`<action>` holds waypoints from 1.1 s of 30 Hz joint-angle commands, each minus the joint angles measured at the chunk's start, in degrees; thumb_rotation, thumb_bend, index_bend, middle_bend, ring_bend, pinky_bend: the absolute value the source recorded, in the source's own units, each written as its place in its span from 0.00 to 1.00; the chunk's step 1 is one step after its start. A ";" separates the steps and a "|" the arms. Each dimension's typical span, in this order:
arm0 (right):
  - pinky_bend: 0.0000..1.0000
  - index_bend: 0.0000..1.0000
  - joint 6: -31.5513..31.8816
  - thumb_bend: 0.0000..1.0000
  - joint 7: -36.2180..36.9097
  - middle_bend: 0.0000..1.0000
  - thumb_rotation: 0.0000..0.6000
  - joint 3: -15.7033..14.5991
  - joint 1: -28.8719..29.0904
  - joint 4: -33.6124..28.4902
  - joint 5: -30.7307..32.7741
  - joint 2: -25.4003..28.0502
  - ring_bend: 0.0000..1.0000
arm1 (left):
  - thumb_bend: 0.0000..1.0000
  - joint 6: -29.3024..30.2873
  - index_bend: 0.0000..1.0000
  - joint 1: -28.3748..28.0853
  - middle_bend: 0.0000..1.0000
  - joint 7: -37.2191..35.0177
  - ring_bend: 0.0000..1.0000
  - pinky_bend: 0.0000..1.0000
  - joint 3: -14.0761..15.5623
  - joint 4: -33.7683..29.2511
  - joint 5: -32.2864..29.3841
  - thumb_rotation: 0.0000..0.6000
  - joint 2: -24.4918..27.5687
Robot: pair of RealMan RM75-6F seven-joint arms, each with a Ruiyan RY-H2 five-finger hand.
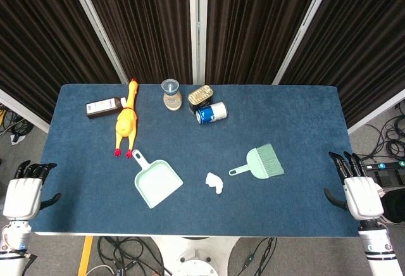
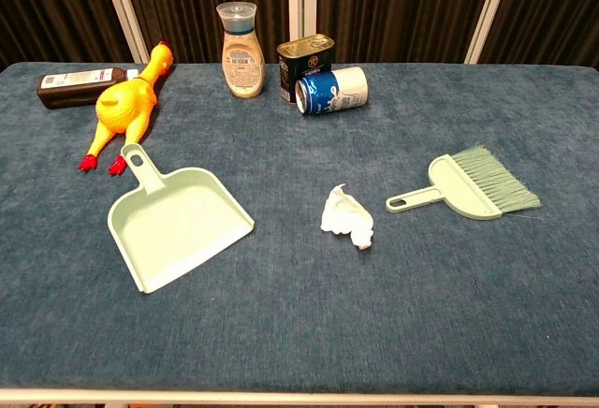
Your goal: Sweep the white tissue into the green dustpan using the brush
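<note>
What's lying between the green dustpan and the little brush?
The crumpled white tissue lies between the dustpan and the brush, touching neither; the rest is bare blue tabletop. Both the chest and head views show it.

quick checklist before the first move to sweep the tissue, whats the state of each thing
1. Crumpled white tissue lies free on the blue cloth table: ok.
2. Mint green plastic brush is ungripped, its handle pointing toward the tissue: ok.
3. Mint green plastic dustpan lies flat, left of the tissue: ok.
4. Dustpan mouth faces the tissue: not ok, it opens toward the near edge.
5. Left robot hand and right robot hand hold nothing: ok.
6. Yellow rubber chicken touches the dustpan handle: cannot tell.
</note>
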 commanded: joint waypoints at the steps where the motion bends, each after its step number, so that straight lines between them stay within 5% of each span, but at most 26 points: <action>1: 0.00 0.00 -0.26 0.17 0.32 0.13 1.00 0.19 -0.18 0.08 -0.07 -0.05 0.00 | 0.11 -0.05 0.27 0.12 0.31 -0.01 0.25 0.16 0.01 -0.14 -0.09 1.00 0.08; 13: 0.00 0.02 -2.36 0.18 2.33 0.16 1.00 0.96 1.05 0.43 -2.68 0.99 0.00 | 0.11 -0.02 0.27 0.68 0.31 0.13 0.25 0.16 0.49 -2.16 0.48 1.00 1.45; 19: 0.00 0.22 -10.78 0.18 -3.45 0.26 1.00 2.67 7.72 -0.45 -4.37 -0.55 0.00 | 0.11 0.19 0.27 0.72 0.31 0.27 0.25 0.16 0.44 -2.93 0.95 1.00 2.04; 24: 0.00 0.23 -21.89 0.12 -9.97 0.27 1.00 4.16 14.74 0.97 -2.30 -5.57 0.00 | 0.11 -1.31 0.27 0.17 0.31 0.19 0.25 0.16 0.55 -3.36 0.84 1.00 2.62; 33: 0.00 0.32 -29.34 0.11 -20.13 0.28 1.00 6.30 21.51 10.07 1.42 -18.41 0.00 | 0.11 -2.48 0.27 -0.62 0.31 0.03 0.25 0.16 0.30 -3.86 0.90 1.00 3.39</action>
